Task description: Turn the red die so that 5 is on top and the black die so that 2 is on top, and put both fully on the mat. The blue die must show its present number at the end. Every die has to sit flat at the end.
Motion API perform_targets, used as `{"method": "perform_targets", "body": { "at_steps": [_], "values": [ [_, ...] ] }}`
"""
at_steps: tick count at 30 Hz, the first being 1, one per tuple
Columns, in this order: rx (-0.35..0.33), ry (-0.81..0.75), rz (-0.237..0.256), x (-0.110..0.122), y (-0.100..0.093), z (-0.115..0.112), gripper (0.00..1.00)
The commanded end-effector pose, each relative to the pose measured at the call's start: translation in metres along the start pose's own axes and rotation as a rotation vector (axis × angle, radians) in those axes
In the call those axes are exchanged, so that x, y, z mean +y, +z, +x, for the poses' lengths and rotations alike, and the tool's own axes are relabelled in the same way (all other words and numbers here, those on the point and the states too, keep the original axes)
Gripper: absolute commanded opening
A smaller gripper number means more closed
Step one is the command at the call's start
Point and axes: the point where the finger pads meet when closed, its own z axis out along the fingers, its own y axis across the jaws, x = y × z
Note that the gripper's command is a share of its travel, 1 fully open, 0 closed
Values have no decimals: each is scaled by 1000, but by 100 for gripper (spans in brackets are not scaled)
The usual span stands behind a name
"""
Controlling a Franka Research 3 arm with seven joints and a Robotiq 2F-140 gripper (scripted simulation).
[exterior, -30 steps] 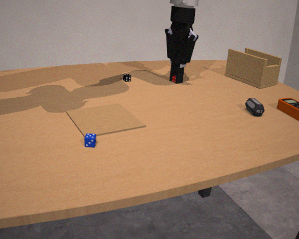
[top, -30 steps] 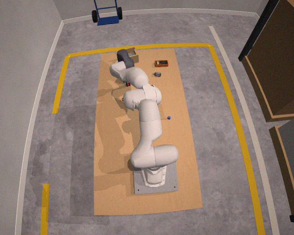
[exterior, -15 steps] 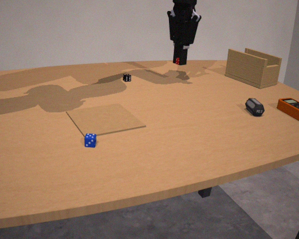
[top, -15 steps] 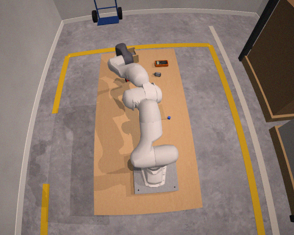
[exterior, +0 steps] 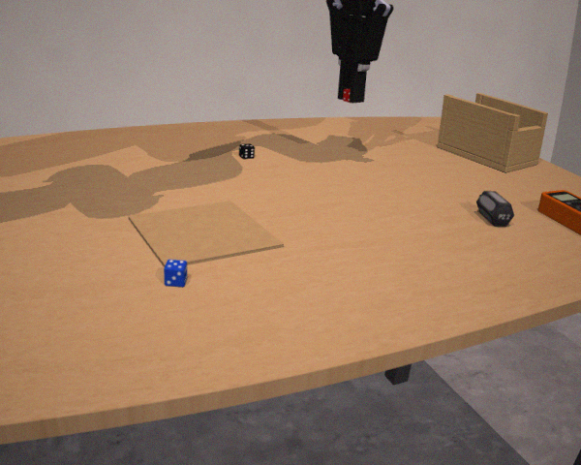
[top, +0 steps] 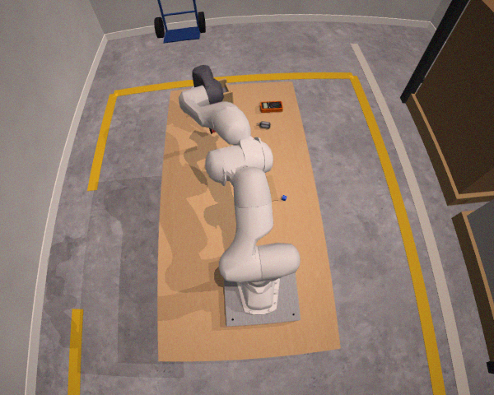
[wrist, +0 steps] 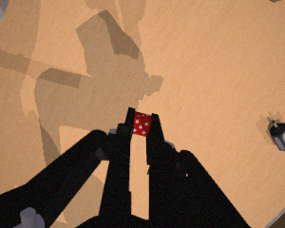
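Note:
My gripper (exterior: 351,95) (wrist: 141,121) is shut on the red die (exterior: 347,95) (wrist: 142,125) and holds it well above the table's far part. A face with five pips shows towards the wrist camera. The black die (exterior: 246,151) sits flat on the table behind the mat, off it; its top number is too small to read surely. The blue die (top: 283,197) (exterior: 175,273) sits flat just off the mat's near corner, with 5 on top and 3 on a side. The thin wooden mat (exterior: 205,232) carries no die. The arm hides the black die in the top view.
An open wooden box (exterior: 480,127) stands at the far right in the exterior view. A dark bit holder marked PZ 2 (top: 264,124) (exterior: 494,207) (wrist: 281,136) and an orange multimeter (top: 271,106) (exterior: 571,215) lie in front of it.

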Motion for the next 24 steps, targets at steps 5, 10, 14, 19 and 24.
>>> {"method": "perform_targets", "body": {
  "at_steps": [5,10,14,19,24],
  "values": [
    [-10,-2,4,1,1,-5,18],
    [-11,16,-1,14,-2,-15,18],
    [-11,43,-7,33,-7,-31,18],
    [-13,117,-18,76,-16,-85,18],
    [-14,217,-21,118,-19,-167,18]
  ]
}}
